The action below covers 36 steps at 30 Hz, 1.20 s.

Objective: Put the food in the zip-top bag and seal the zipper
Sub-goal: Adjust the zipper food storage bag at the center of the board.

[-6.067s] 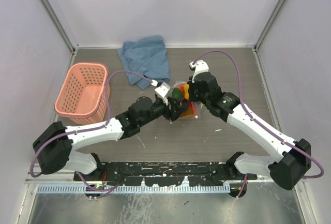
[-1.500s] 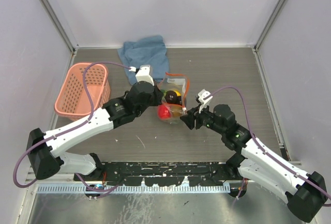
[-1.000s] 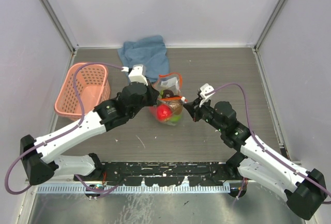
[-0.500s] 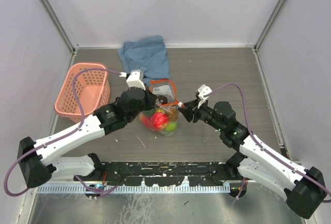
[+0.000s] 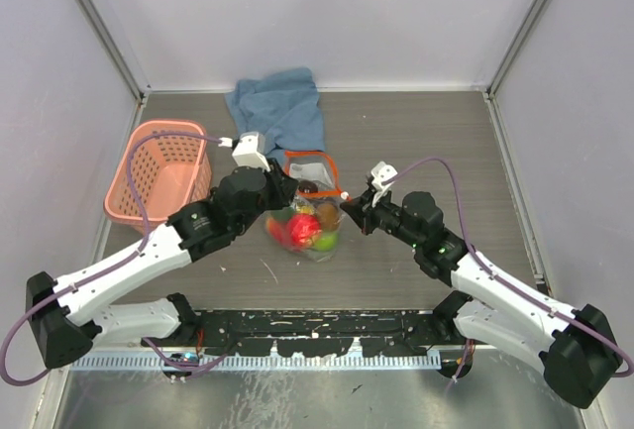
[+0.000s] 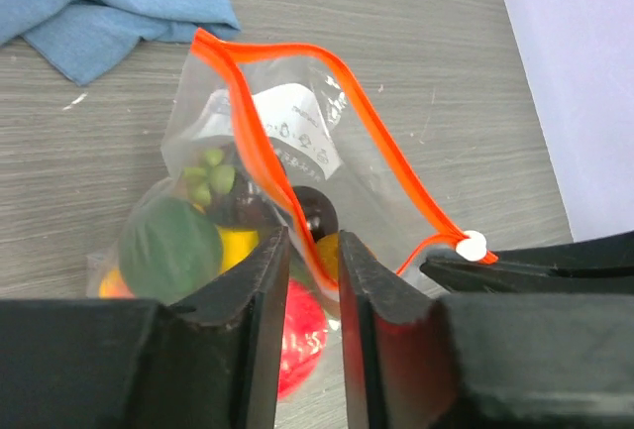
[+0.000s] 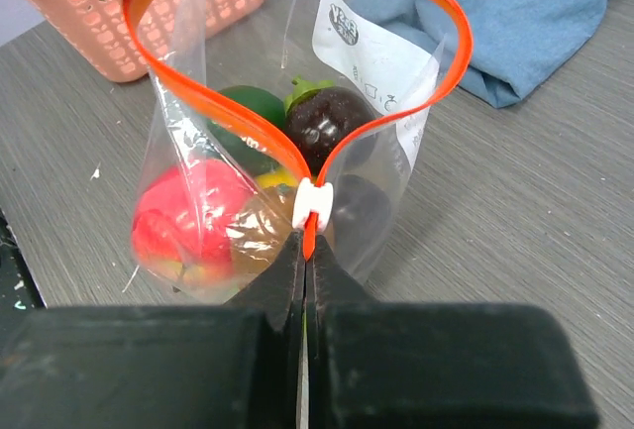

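Observation:
The clear zip-top bag hangs between my two grippers with its mouth open. The food is inside: a red fruit, a green one, a dark brown one and a yellow one. My left gripper is nearly shut with the red-orange zipper strip between its jaws; in the top view it is at the bag's left. My right gripper is shut on the strip's end just below the white end piece; in the top view it is at the bag's right.
The pink lattice basket stands at the left, close to my left arm. The blue cloth lies crumpled just behind the bag. Grey walls close in the table on three sides.
Both grippers have carried the bag leftward and toward the near edge. The fruits have settled into the hanging bottom and the mouth stays open.

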### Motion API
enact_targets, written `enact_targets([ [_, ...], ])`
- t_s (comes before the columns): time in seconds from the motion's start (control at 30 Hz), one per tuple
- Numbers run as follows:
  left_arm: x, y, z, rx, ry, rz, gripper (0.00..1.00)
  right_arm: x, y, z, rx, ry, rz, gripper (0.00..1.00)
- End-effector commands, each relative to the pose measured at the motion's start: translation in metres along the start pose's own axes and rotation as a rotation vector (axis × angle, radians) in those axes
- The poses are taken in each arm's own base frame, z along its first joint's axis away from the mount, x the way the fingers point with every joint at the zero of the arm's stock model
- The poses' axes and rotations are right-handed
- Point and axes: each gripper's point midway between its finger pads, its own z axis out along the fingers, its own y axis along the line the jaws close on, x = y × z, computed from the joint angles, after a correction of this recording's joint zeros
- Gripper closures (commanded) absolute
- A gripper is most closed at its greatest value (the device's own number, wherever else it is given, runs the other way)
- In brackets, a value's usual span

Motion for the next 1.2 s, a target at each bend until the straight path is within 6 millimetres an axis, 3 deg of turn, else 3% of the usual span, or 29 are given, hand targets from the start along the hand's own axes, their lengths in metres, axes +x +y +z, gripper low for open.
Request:
enact_targets([
  [0.0,-0.043,0.004,-0.014,-0.001,-0.084,-0.003,0.68,-0.046,0.004,-0.002,-0.014,-0.115,-0.062,0.99],
  [0.27,-0.063,0.033,-0.020,-0.009,-0.015,0.050,0.39,-0.054,0.008,-0.002,-0.044,-0.106,-0.114,0.99],
  [0.5,-0.085,0.069,-0.020,0.072,-0.022,0.008,0.30,-0.067,0.005,-0.004,-0.023,-0.126,-0.159,0.99],
  [0.67,-0.080,0.072,-0.004,0.244,0.012,-0.031,0.22,-0.074,-0.006,-0.006,0.036,-0.112,-0.210,0.99],
  [0.8,-0.075,0.072,0.014,0.358,0.049,-0.055,0.21,-0.084,-0.003,-0.007,0.021,-0.145,-0.263,0.99],
  [1.1,-0.063,0.066,0.037,0.517,0.107,0.088,0.19,-0.099,-0.006,-0.009,0.022,-0.171,-0.434,0.99],
  [1.17,-0.053,0.072,0.048,0.522,0.136,0.098,0.19,-0.101,-0.004,-0.009,0.006,-0.176,-0.472,0.99],
])
